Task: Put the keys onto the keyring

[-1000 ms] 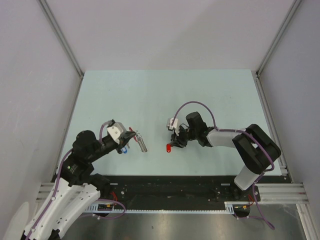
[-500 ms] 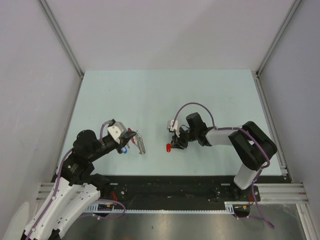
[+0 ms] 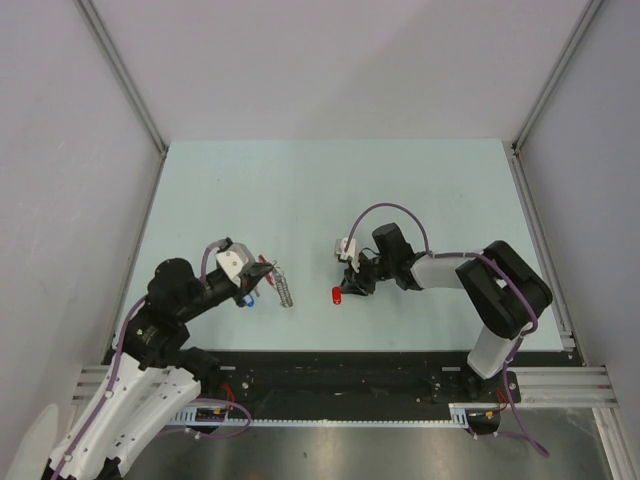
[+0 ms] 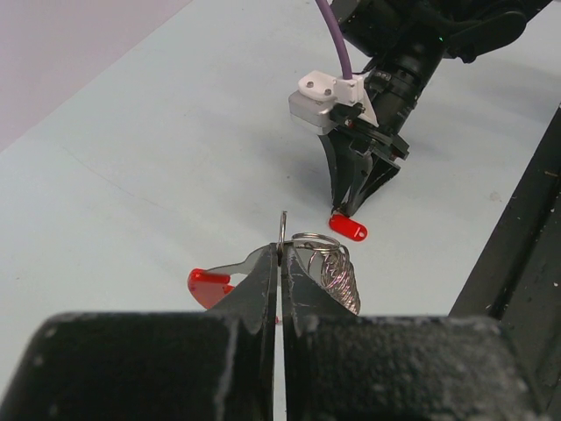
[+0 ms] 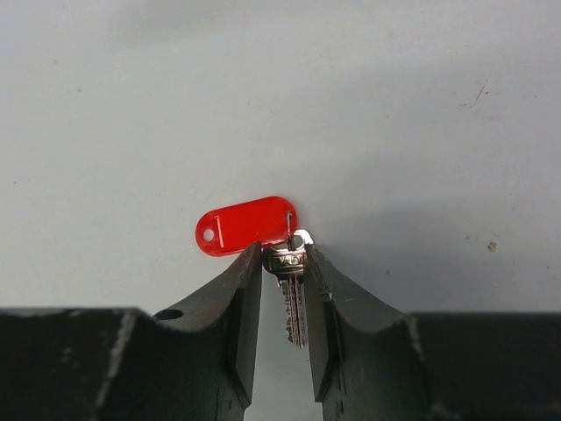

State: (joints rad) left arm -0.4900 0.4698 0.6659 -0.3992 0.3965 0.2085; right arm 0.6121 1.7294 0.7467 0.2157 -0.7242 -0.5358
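Just beside the red oval plastic tag (image 5: 245, 225), a small silvery key (image 5: 293, 303) lies flat on the pale surface (image 5: 394, 105). Its blade points back toward the low, down-tilted right gripper (image 5: 284, 256), which flanks its head; I cannot tell whether it grips. Left of the tag, the left gripper (image 4: 280, 256) is clamped on the grey metallic keyring (image 4: 329, 263).

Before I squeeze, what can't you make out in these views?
- Right wrist view: whether the right end effector already pinches the key; its fingers flank it too closely to tell.
- Left wrist view: the lower part of the keyring, hidden behind the shut left end effector.
- Top view: a blue thing under the left end effector, too small and partly covered.
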